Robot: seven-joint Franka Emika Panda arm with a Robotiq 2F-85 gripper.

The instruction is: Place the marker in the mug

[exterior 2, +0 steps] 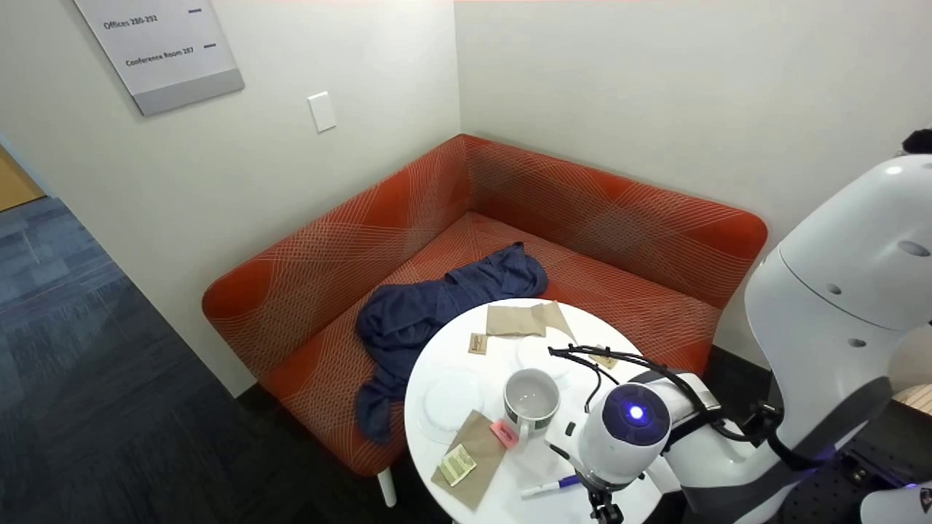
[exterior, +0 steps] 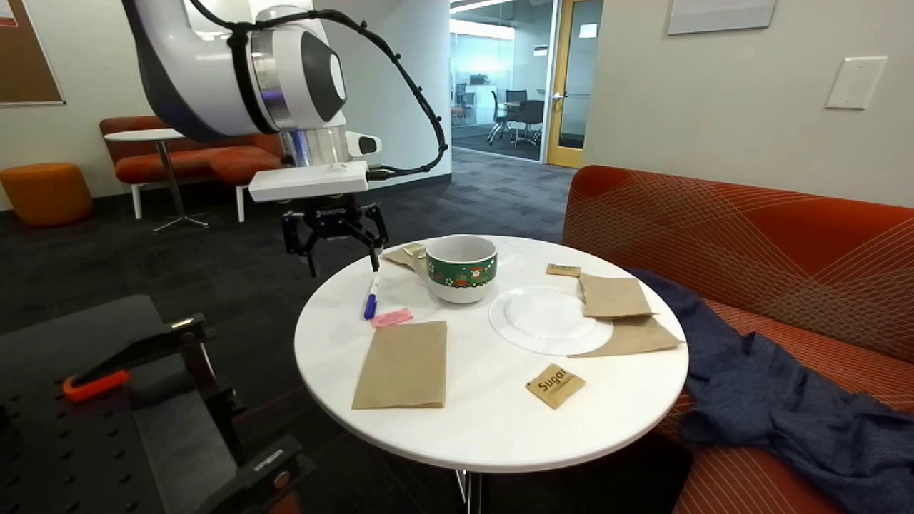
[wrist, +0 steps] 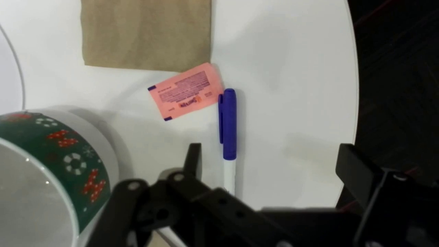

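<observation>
The marker (exterior: 372,298) lies flat on the white round table near its edge; it has a white body and a blue-purple cap. It also shows in an exterior view (exterior 2: 551,486) and in the wrist view (wrist: 229,125), where its lower end is hidden behind a finger. The mug (exterior: 461,270), white with a green patterned band, stands upright on the table beside the marker. It shows from above in an exterior view (exterior 2: 531,399) and at the left of the wrist view (wrist: 73,154). My gripper (exterior: 343,268) is open and empty above the table edge. In the wrist view the open jaws (wrist: 270,147) span the marker, which is nearer the left finger.
A pink packet (wrist: 187,92) touches or nearly touches the marker's cap. A brown napkin (exterior: 403,368), a flat white disc (exterior: 550,321), more brown napkins (exterior: 615,295) and sugar packets (exterior: 555,385) lie on the table. A red sofa (exterior: 742,243) borders the table.
</observation>
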